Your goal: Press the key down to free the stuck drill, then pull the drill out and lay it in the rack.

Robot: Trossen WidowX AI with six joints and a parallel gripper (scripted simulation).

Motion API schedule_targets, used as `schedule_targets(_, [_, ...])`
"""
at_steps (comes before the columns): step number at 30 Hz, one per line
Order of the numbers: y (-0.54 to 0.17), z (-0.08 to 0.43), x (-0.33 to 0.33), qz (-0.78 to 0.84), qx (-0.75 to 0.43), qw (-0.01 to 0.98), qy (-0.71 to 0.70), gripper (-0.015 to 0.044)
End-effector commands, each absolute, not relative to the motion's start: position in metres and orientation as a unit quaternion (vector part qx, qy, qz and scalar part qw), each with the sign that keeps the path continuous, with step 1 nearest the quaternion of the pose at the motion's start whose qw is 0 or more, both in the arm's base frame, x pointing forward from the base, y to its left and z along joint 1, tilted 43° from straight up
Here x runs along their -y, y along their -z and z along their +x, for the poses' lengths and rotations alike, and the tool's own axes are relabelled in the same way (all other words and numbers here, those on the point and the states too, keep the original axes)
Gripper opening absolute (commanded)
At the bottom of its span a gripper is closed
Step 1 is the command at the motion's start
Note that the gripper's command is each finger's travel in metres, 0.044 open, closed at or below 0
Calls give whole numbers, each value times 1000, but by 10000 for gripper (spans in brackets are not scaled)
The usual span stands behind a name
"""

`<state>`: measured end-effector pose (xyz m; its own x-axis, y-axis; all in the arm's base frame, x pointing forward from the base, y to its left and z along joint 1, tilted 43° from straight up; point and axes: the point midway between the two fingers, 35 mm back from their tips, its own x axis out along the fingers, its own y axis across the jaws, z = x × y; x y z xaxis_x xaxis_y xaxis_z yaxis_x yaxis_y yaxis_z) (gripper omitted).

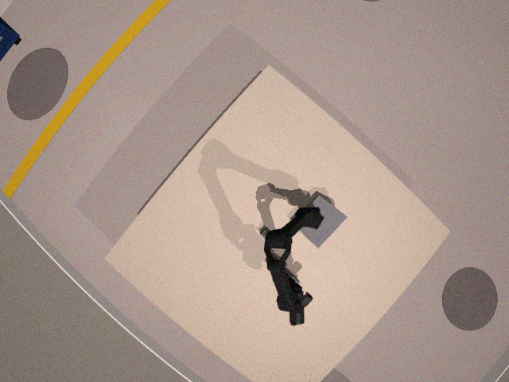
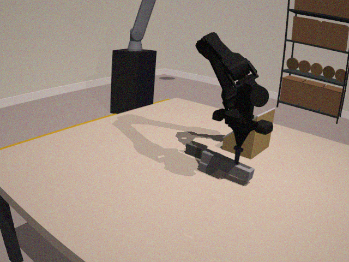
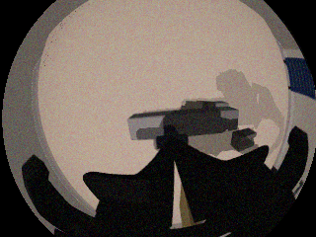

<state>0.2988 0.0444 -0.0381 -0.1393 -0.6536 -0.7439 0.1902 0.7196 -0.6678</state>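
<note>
A long grey bar-shaped holder (image 2: 242,172) (image 3: 148,125) lies on the table. A dark blue key (image 2: 237,158) (image 3: 170,130) with a wide head stands upright out of it, its shaft still showing above the holder. My gripper (image 2: 239,144) (image 3: 172,143) is shut and empty, pointing down with its tips at the key's head; whether they touch is too small to tell. A separate dark block (image 2: 192,149) (image 3: 243,139) (image 1: 264,231) lies near the holder's far end; I cannot tell whether it is the rack. I cannot make out the drill as a separate part.
A tan box (image 2: 244,145) with a sloped grey top (image 1: 333,218) stands behind the holder, beside the arm's base. The arm hides most of the holder in the top view. A black pedestal (image 2: 132,81) and shelving (image 2: 315,47) stand beyond the table.
</note>
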Motion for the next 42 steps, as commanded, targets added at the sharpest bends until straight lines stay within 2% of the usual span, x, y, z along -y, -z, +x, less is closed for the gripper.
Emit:
schedule_targets(1, [43, 295, -38, -172, -682, 627, 336, 0])
schedule_targets(42, [51, 287, -30, -172, -682, 626, 336, 0])
